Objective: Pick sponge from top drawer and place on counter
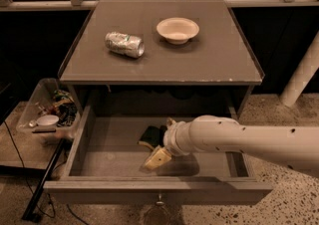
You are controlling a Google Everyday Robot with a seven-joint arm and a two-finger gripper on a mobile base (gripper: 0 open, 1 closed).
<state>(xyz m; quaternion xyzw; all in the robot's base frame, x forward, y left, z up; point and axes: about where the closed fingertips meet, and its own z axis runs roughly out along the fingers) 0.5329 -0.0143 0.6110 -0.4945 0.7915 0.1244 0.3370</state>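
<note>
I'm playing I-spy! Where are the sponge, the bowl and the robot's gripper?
sponge [148, 136], camera view, its dark green top, in the drawer [114, 162].
bowl [178, 29], camera view, its inside, on the counter [209, 59].
gripper [159, 145], camera view, its front end, in the drawer beside the sponge.

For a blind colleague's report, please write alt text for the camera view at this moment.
A white robot arm reaches into the open top drawer, its gripper down beside the green-and-yellow sponge. On the counter above lie a crushed silver can and a pale bowl; a clear bin of clutter sits left.
</note>
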